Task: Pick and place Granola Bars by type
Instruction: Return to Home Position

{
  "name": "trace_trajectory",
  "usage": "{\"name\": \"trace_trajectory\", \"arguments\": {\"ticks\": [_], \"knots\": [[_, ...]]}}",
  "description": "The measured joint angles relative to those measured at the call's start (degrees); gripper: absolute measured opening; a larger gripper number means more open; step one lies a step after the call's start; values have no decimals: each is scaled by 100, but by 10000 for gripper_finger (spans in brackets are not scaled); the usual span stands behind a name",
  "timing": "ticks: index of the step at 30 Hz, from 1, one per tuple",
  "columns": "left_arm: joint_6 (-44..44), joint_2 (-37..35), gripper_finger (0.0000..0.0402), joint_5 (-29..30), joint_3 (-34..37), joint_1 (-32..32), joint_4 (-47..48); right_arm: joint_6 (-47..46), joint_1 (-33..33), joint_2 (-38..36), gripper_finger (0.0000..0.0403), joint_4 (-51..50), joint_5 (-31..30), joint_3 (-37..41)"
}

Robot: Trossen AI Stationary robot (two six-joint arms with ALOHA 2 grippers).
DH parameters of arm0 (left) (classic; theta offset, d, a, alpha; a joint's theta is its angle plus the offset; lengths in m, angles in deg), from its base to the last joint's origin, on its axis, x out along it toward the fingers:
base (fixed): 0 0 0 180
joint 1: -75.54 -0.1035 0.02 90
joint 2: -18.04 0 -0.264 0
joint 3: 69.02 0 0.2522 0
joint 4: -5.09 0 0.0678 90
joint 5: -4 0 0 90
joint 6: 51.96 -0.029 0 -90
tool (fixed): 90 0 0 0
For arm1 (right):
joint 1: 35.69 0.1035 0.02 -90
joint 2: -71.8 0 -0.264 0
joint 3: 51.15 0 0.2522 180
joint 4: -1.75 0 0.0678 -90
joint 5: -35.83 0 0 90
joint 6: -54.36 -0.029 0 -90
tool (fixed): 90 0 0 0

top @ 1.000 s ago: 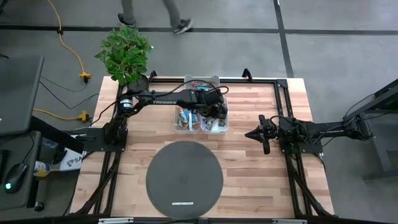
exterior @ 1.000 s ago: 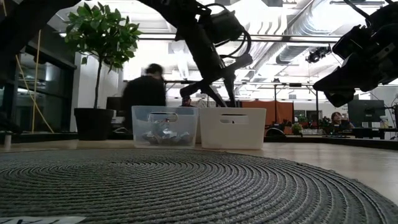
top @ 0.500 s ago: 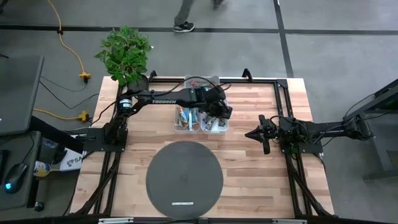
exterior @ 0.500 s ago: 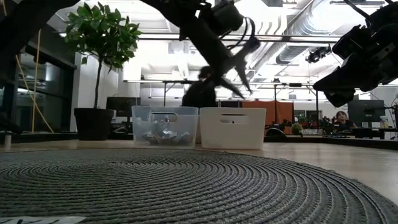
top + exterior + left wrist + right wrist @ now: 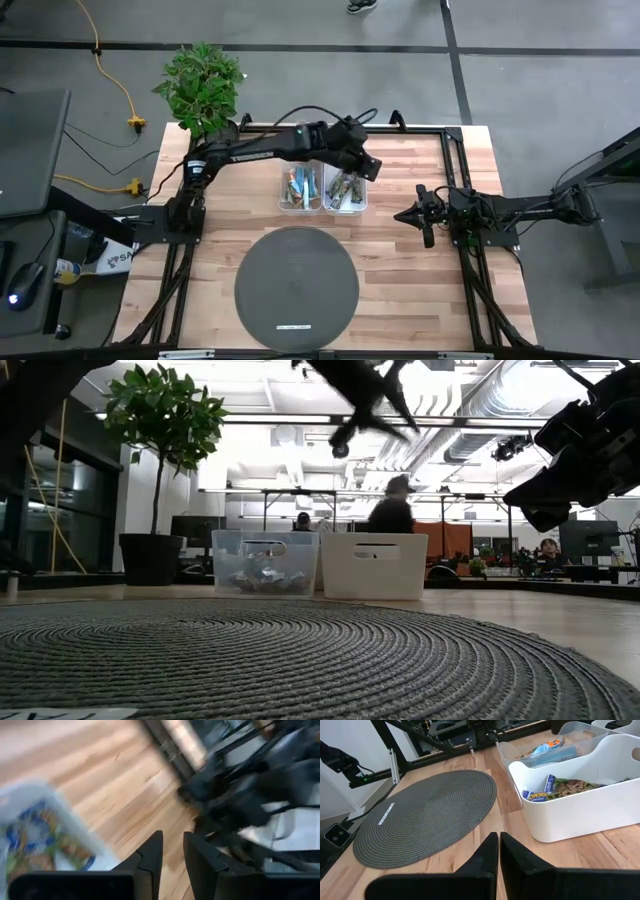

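Trouble from here, to my eye, would come from the left arm's swing toward its base.

From above, the left gripper (image 5: 368, 168) hovers over the back right corner of the white bin (image 5: 346, 210), with a cable (image 5: 320, 112) looping up behind its wrist. A low or hurried sweep could clip a rim and shove or tip the 3 bins. The white bin touches the clear bin (image 5: 300, 210), and both sit near the back edge of the table (image 5: 420, 280), about midway along it. Granola Bars (image 5: 345, 190) lie in the bins. None shows on the mat (image 5: 296, 270) toward the front edge, only its label strip (image 5: 295, 326). The right gripper (image 5: 420, 215) waits by the right edge, well apart from the bins.

At table height, the left gripper (image 5: 372, 422) hangs high above the bins, so clearance looks ample. A person (image 5: 392, 515) passes in the room behind.

Past the left wrist, the fingers (image 5: 150, 857) stand slightly apart with nothing between them. A corner of the white bin below shows blue and brownish wrappers.

Past the right wrist, its fingers (image 5: 487, 852) are all but closed on nothing. The white bin holds green-brown bars with blue ends, and the clear bin shows a blue-and-orange wrapper.
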Motion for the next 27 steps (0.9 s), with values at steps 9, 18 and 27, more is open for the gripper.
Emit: {"name": "trace_trajectory", "arguments": {"ticks": [9, 18, 27], "knots": [[-575, -674, 8, 1093, -446, 371, 748, 1, 0, -7, 0, 0, 0, 0], [-1051, -1508, 2, 2268, -443, 998, 1347, 0, 2, 11, 0, -3, -1, -1], [-1113, -2349, 0, 3788, -107, 1866, 2156, 0, 0, 2, 0, -3, -1, -1]]}}
